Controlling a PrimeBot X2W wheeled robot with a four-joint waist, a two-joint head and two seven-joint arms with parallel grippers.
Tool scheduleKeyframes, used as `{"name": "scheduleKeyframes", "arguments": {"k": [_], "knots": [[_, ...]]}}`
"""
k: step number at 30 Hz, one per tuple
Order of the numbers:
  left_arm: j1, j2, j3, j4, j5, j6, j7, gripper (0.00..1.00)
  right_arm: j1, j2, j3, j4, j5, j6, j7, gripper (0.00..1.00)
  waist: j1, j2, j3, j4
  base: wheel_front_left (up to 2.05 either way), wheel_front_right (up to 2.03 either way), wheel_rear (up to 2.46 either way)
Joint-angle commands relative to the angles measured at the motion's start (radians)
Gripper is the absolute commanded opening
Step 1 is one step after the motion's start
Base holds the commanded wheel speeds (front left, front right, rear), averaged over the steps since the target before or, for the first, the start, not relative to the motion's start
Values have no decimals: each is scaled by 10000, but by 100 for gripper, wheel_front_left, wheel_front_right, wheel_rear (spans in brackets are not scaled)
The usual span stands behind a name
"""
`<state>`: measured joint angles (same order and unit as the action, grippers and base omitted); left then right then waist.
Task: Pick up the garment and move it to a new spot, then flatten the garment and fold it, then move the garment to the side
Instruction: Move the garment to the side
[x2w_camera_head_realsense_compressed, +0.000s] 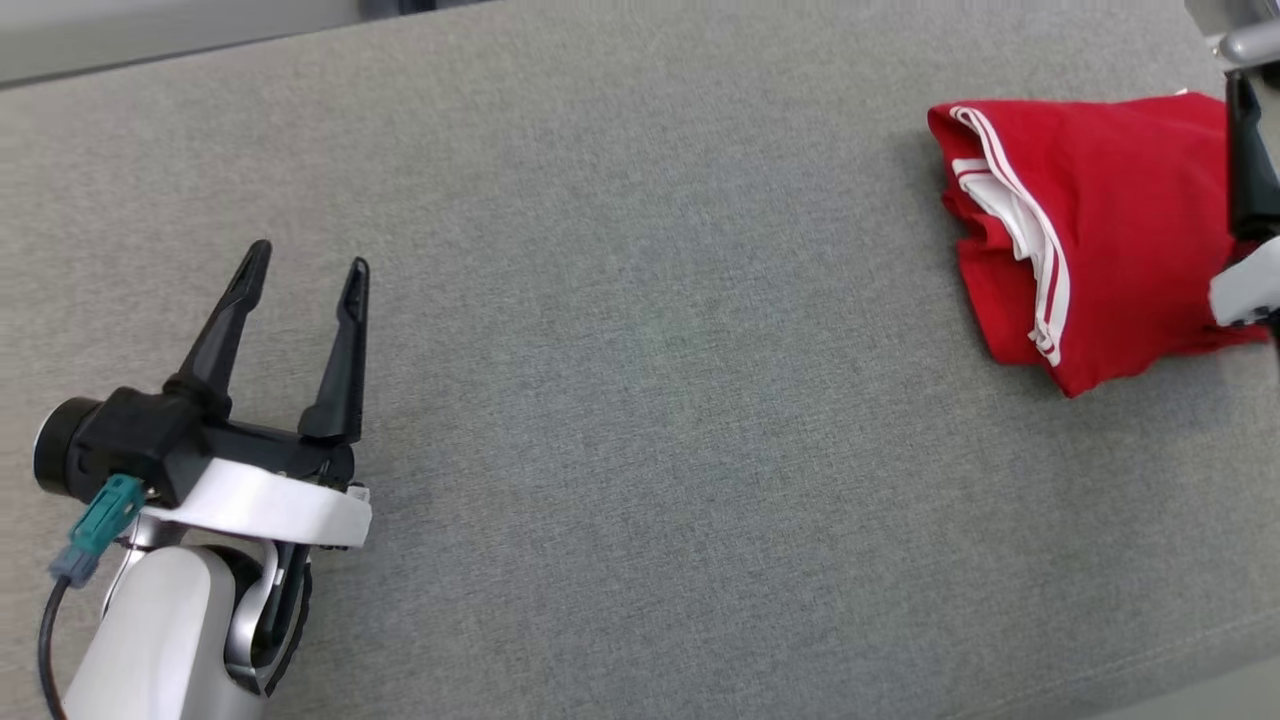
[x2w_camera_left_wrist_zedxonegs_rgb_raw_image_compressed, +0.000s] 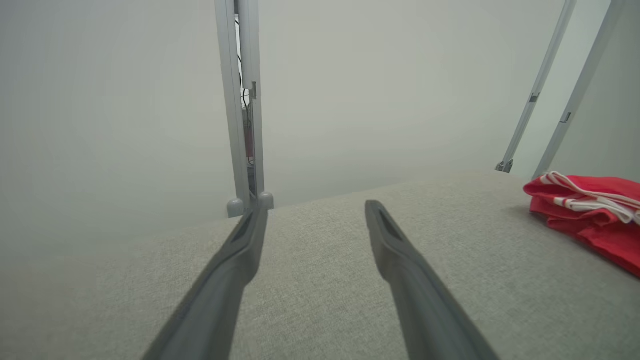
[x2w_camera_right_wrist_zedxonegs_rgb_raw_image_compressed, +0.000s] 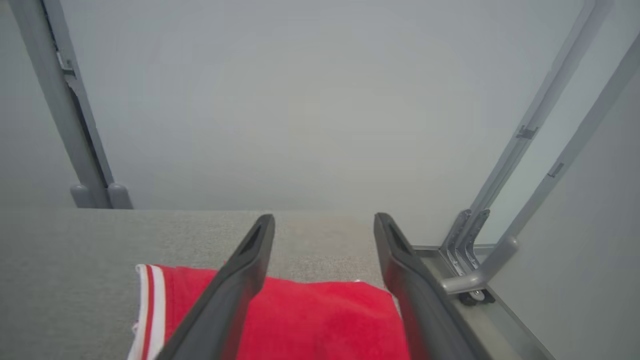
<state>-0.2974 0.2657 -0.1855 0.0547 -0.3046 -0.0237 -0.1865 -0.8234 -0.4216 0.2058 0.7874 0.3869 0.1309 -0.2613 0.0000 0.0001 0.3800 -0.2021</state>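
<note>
**Clearing off without a snag**

My right pincer (x2w_camera_right_wrist_zedxonegs_rgb_raw_image_compressed: 324, 220) is released, fingers spread over the folded red garment (x2w_camera_head_realsense_compressed: 1110, 230) at the table's (x2w_camera_head_realsense_compressed: 640, 400) right end. My left pincer (x2w_camera_head_realsense_compressed: 308, 258) is released too, well apart. I'd rise straight up. The metal frame (x2w_camera_right_wrist_zedxonegs_rgb_raw_image_compressed: 480, 280) crowds my right; open room lies leftward.

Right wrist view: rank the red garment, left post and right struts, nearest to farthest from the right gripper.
1. Red garment, beneath the right gripper.
2. Right struts, just beside it.
3. Left post, far left.
</note>
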Motion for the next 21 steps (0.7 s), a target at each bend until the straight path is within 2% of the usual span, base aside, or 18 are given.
{"name": "scheduleKeyframes", "arguments": {"k": [1,6,8,10,15,21], "knots": [[169,-11,135,-57,-159,88,-119,100,687,315,-422,-1021,-193,-1,-40,100,0,-1,-376,273,0,0,0],[558,-49,411,-162,-398,244,-288,100,2589,1310,-1428,-4070,-1173,-1,-46,100,0,-1,-903,696,0,0,0],[717,-76,489,-152,-540,194,-355,100,3474,1839,-1816,-4945,-1906,-1,-39,100,0,-1,-1145,904,0,0,0],[929,-107,534,-259,-527,332,-393,100,4166,2406,-1934,-5627,-2361,0,-35,100,0,-1,-1317,1091,0,0,0],[1545,-148,672,-446,-510,695,-438,100,5714,3237,-1915,-6672,-2773,-1,271,100,0,-1,-1814,1473,0,0,0],[2194,-150,694,-517,-489,910,-423,100,6809,3511,-2091,-7154,-2869,-1,621,100,0,-1,-2320,1730,0,0,0]]}}
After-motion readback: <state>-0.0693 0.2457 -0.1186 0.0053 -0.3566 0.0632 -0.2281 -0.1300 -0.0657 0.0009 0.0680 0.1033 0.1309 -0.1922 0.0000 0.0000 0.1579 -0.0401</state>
